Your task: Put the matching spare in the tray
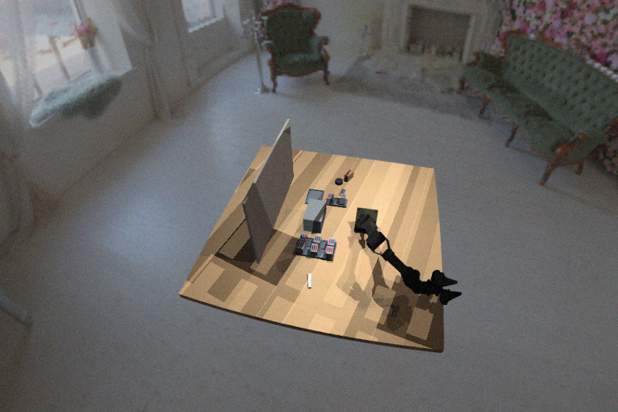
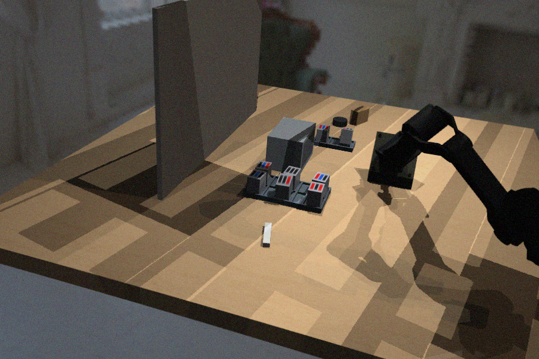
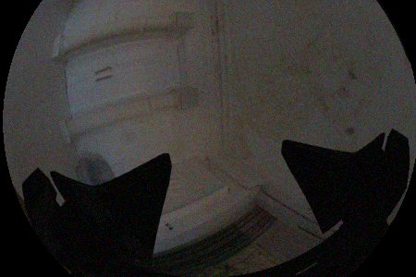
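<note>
The grey mounted unit (image 1: 314, 215) (image 2: 289, 143) stands mid-table; its back is hidden from these views. In front of it a dark rack (image 1: 315, 246) (image 2: 287, 191) holds several small spares with red, blue and grey stripe labels. A second rack (image 1: 337, 200) (image 2: 335, 140) behind the unit holds two more. The dark square base of my arm lies to the right of the unit. My gripper (image 1: 360, 224) (image 2: 383, 154) (image 3: 227, 154) is open and empty, hovering at the table's right edge. The wrist view shows only the room wall between the fingers.
A tall grey panel stands left of the unit on the wooden table (image 1: 399, 187) (image 2: 130, 215). A black puck (image 1: 339, 180) (image 2: 339, 120) and a brown block (image 1: 348, 175) (image 2: 359, 115) lie at the back. A white bar (image 1: 310, 279) (image 2: 266, 234) lies in front of the rack.
</note>
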Robot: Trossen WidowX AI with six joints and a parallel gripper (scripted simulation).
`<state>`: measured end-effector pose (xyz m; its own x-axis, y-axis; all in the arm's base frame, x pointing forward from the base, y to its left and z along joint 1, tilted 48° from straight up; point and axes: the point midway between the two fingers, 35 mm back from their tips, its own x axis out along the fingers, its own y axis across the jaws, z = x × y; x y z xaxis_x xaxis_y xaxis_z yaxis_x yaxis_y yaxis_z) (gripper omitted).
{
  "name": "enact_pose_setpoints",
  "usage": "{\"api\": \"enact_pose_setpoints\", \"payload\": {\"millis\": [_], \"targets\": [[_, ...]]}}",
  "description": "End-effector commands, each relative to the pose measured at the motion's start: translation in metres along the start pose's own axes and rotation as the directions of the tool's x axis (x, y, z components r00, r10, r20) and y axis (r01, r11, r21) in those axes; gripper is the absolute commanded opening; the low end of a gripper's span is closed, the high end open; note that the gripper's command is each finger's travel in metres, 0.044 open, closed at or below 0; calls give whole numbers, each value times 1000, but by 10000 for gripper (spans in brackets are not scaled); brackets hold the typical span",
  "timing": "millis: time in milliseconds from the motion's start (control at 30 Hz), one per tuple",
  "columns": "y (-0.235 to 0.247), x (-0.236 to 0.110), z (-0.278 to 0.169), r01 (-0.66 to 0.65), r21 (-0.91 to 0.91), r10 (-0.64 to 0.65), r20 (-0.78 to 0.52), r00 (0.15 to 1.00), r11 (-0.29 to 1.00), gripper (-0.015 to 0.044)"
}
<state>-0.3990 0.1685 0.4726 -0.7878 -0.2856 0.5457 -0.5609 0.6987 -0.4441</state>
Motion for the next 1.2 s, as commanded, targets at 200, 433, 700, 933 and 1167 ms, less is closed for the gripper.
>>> {"api": "enact_pose_setpoints", "payload": {"millis": [200,433,700,933,1167], "targets": [[0,0,-1,-2,0,2,-2,1000,1000,440],[15,-32,-51,-114,3,114,-99,989,993,440],[23,-93,-129,-275,25,272,-273,923,961,440],[13,-154,-190,-389,58,374,-431,821,920,440],[-11,-217,-242,-475,98,437,-585,684,875,440]]}}
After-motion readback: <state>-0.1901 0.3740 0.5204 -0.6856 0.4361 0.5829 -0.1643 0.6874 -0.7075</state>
